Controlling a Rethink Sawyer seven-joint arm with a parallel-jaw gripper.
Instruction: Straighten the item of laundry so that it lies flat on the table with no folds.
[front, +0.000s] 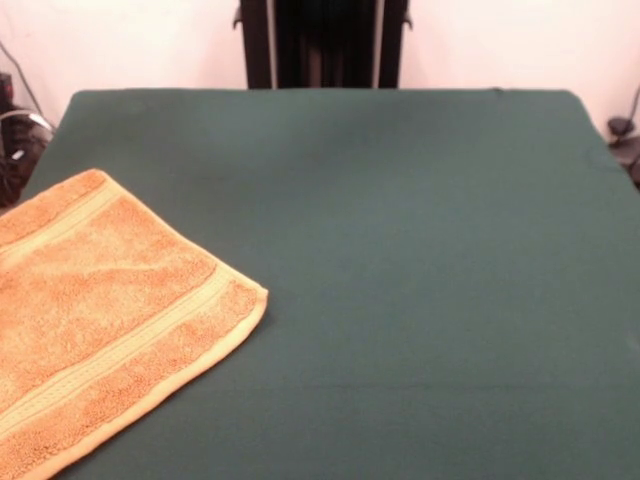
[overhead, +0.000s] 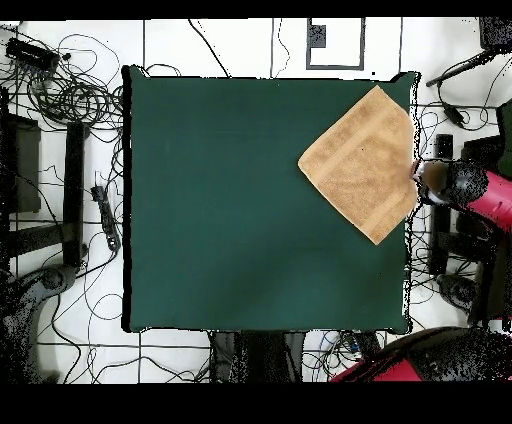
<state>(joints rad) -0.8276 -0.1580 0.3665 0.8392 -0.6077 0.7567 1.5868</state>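
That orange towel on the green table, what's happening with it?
The golden-orange terry-cloth towel lies spread out near one corner of the big dark green felt-covered table, turned like a diamond, and it looks flat with no clear folds. In the overhead view the red and black robot arm sits just off the table's edge beside the towel. Its tool is open, but too unclear to tell if it is touching the towel.

One towel, one table, one arm on my screens.
I count a single golden-orange terry-cloth hand towel with two woven flat bands, one dark green felt-covered rectangular table, and one red and black robot arm.
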